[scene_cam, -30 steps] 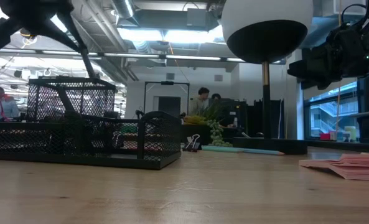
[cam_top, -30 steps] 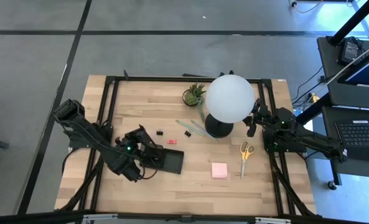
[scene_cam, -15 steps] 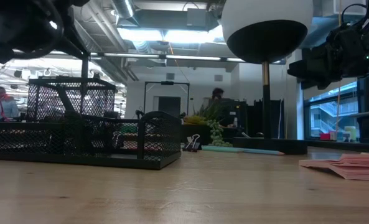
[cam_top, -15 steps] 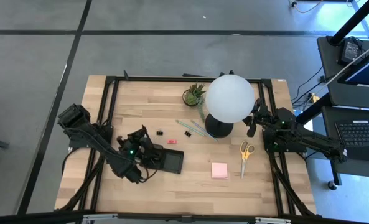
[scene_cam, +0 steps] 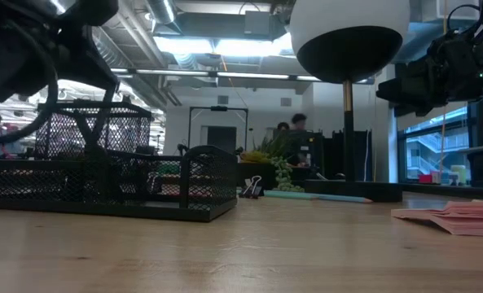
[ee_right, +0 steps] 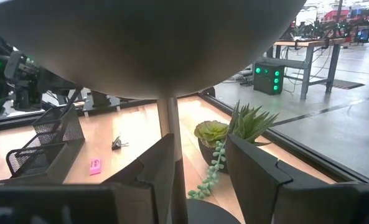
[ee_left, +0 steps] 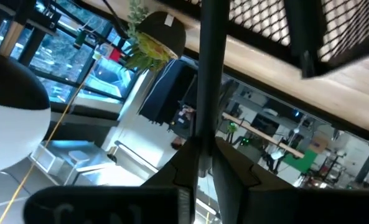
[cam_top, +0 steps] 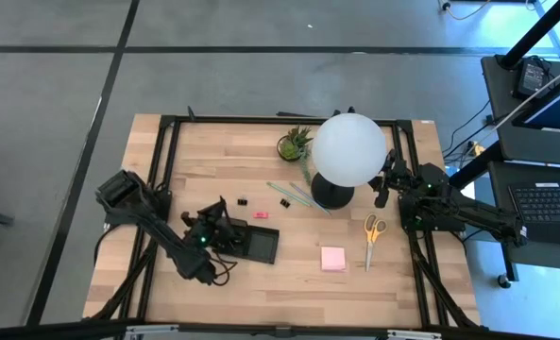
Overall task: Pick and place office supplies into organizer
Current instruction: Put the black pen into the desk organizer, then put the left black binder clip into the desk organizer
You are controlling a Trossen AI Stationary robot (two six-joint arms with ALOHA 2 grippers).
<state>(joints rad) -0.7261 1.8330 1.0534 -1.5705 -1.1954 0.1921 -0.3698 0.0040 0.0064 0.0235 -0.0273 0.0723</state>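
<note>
The black mesh organizer (cam_top: 258, 245) sits left of the table's middle, with a tall cup (scene_cam: 94, 130) at its left end. My left gripper (cam_top: 215, 228) hovers over that end, shut on a black pen (ee_left: 208, 74). Yellow-handled scissors (cam_top: 373, 229), a pink sticky pad (cam_top: 333, 259), a pink eraser (cam_top: 260, 215), two binder clips (cam_top: 244, 201) and pale-green pencils (cam_top: 301, 195) lie flat on the wood. My right gripper (cam_top: 385, 185) waits open beside the lamp's stem (ee_right: 169, 124), touching nothing. My left gripper pinches the black pen's shaft (ee_left: 204, 134) between its two fingers (ee_left: 231, 168). The pen hangs down from the fingertips, crosswise to them, toward the organizer's mesh (ee_left: 352, 31). Its far end is out of the wrist view, so whether it rests on anything cannot be told.
A white globe lamp (cam_top: 348, 149) on a round black base (cam_top: 330, 195) and a small potted plant (cam_top: 295, 144) stand at the far middle. Bare wood lies along the near edge. People move in the room beyond the table.
My left arm has sunk lower over the organizer's left end, and its elbow has swung toward the table's near right. The gripper has stayed shut on the pen. In the low view, less of the pen shows above the mesh cup than a second ago.
</note>
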